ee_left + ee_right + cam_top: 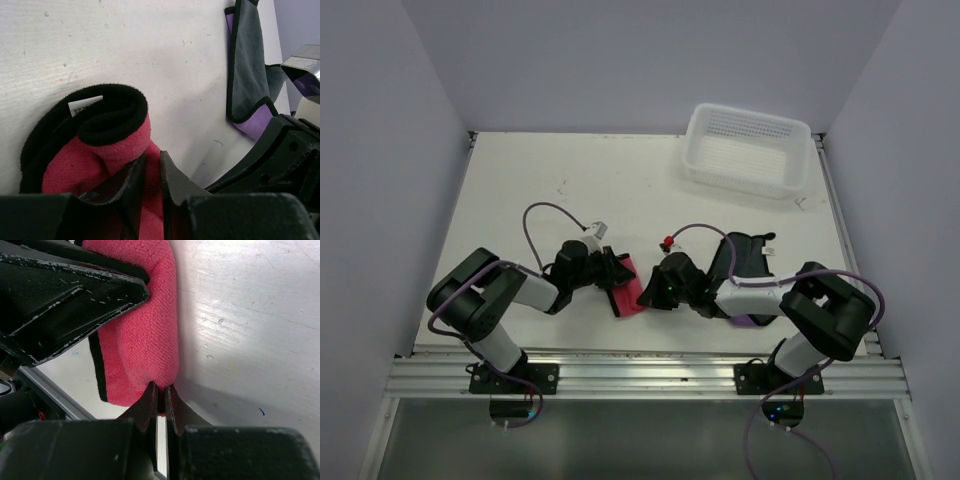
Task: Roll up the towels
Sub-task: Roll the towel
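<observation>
Both arms reach toward the middle of the white table (540, 200), meeting over the pink-red fleece towel with black trim (628, 287), which lies near the front edge between them. Seen from the left wrist, that towel is partly rolled: a thick curl of black edging with a small white label (84, 105) sits on top, pink cloth spilling below. The left gripper (152, 172) has its two dark fingers drawn close together with pink cloth between them, pinching a fold of the towel at the near side of the roll. The right gripper (159, 396) has its fingers pressed almost together on the lower corner of the same pink towel, nipping its edge just above the table. The left arm's dark finger lies across the towel's upper part in that view.

The second towel, grey fleece with purple backing and black trim (740, 265), lies flat and partly folded under the right arm, apart from the pink one. A white perforated plastic basket (748, 150) stands at the far right corner of the table.
</observation>
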Motion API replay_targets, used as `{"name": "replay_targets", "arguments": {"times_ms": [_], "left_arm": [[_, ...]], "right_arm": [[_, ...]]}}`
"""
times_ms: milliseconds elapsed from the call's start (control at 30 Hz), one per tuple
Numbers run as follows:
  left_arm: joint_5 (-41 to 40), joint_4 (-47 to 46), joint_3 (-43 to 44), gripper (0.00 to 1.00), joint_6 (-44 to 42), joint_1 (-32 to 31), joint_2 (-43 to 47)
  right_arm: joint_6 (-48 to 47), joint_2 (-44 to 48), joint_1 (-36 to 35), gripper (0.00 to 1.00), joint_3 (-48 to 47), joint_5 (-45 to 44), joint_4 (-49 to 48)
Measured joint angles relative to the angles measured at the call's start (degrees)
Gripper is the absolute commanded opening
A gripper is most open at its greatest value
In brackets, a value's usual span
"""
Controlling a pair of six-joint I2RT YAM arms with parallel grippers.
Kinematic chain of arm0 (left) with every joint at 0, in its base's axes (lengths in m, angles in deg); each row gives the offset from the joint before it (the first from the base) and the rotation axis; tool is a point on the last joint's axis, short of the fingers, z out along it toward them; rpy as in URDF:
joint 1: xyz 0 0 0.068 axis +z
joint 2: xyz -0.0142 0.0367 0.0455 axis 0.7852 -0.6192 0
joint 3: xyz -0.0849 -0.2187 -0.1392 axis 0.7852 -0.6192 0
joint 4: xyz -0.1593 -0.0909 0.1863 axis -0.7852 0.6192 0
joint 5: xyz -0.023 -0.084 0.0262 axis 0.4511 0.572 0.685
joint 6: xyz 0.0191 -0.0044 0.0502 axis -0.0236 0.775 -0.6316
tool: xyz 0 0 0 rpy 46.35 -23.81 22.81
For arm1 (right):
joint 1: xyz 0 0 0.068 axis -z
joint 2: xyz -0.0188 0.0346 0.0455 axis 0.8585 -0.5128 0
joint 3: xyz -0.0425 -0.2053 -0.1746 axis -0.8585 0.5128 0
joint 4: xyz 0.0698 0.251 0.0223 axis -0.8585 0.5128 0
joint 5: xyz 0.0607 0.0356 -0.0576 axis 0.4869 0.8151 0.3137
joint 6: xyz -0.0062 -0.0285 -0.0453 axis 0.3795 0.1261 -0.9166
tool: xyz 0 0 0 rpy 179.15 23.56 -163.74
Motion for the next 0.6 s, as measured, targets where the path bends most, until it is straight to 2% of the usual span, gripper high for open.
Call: {"name": "replay_targets", "arguments": {"times_ms": [133, 233, 600], "left_arm": [[-0.7, 5.0, 1.3, 0.24, -0.6, 0.0, 2.1], [-1.2, 10.0, 2.9, 0.25, -1.4, 0.0, 3.9], [-1.4, 19.7, 7.0, 0.25, -2.2, -0.2, 5.6]], "right_arm": [[-1.9, 0.4, -0.5, 0.0, 0.0, -1.4, 0.6], [-4.7, 2.2, -2.2, 0.0, -0.5, -5.7, 3.3], [-15.7, 3.6, -15.3, 0.0, -6.2, -28.2, 14.8]]}}
